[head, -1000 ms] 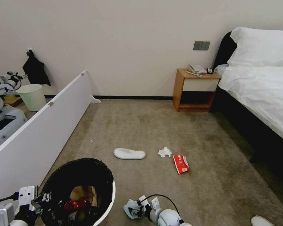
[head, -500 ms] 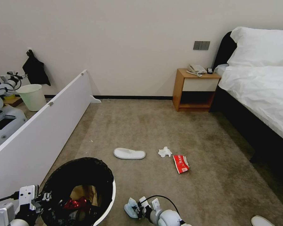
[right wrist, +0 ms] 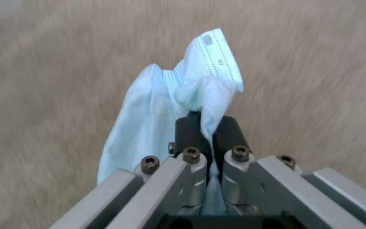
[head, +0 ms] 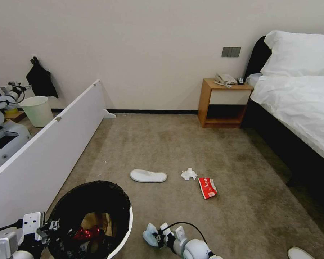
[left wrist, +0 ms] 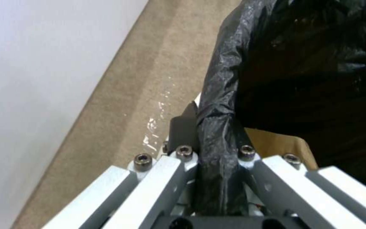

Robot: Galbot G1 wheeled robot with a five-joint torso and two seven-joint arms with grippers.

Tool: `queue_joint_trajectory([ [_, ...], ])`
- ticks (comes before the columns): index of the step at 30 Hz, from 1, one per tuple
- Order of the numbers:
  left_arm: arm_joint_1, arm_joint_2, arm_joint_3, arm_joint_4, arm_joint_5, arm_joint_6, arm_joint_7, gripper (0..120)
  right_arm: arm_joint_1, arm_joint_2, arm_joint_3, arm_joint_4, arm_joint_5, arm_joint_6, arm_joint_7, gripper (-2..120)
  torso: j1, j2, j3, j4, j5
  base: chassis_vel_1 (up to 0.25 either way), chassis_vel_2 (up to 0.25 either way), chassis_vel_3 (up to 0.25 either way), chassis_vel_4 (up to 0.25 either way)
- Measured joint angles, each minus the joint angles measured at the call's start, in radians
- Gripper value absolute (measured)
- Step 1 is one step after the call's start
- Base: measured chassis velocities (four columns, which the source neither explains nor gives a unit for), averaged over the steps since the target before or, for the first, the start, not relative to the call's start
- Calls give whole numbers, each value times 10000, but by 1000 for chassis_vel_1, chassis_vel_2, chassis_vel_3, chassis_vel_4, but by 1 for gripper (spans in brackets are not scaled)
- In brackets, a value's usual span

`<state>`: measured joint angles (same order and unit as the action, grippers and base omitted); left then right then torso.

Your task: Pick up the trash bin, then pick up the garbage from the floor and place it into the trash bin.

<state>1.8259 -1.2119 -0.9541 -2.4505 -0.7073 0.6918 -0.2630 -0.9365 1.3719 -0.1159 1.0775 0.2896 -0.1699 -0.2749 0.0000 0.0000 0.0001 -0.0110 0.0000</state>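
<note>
Trash bin (head: 123, 230), black-lined, sat at lower left of the head view; left gripper (left wrist: 210, 140) was clamped on its bag-covered rim. Right gripper (right wrist: 207, 133), lower centre, was pinched shut on a light-blue cloth (right wrist: 157, 108). Slipper (head: 148, 176), tissue (head: 188, 174), red-white packet (head: 207, 187) lay mid-frame on carpet (head: 205, 151).

The right gripper (head: 155, 238), pinching the light-blue cloth (head: 149, 234), has risen slightly from the carpet.
</note>
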Motion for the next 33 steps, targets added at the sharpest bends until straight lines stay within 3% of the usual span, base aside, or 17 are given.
queue_joint_trajectory([
  [5,-198,62,277,121,-36,0,-8,3,-408,-143,592,1470,146,516,176,0,0,0,0,2,1,0,0,0,0],
  [16,-564,486,466,275,-220,86,-24,3,-1263,-784,1513,4668,935,554,525,0,0,0,0,-1,0,0,0,0,0],
  [17,-689,603,549,323,-225,125,-54,3,-1487,-912,1809,5524,1126,548,562,0,0,0,0,1,2,0,0,0,0],
  [24,-1331,906,1056,511,-230,279,-200,3,-2021,-1406,2687,7857,1911,503,575,0,0,-1,0,-2,2,0,0,0,0],
  [26,-1524,994,1227,569,-232,316,-249,3,-2047,-1671,2877,8430,2131,473,575,0,0,0,-1,-3,0,0,0,0,0],
  [28,-1577,1080,1342,616,-235,339,-275,3,-1898,-2501,3064,9382,2701,385,576,0,0,0,0,0,0,0,0,0,0],
  [31,-1570,1108,1361,637,-234,341,-280,3,-1819,-2835,3117,9691,2923,371,574,0,0,0,-1,3,-1,0,0,0,0],
  [33,-1613,1219,1459,726,-222,350,-313,3,-1615,-3770,3218,10502,3744,352,554,0,0,0,-1,0,0,0,0,0,0],
])
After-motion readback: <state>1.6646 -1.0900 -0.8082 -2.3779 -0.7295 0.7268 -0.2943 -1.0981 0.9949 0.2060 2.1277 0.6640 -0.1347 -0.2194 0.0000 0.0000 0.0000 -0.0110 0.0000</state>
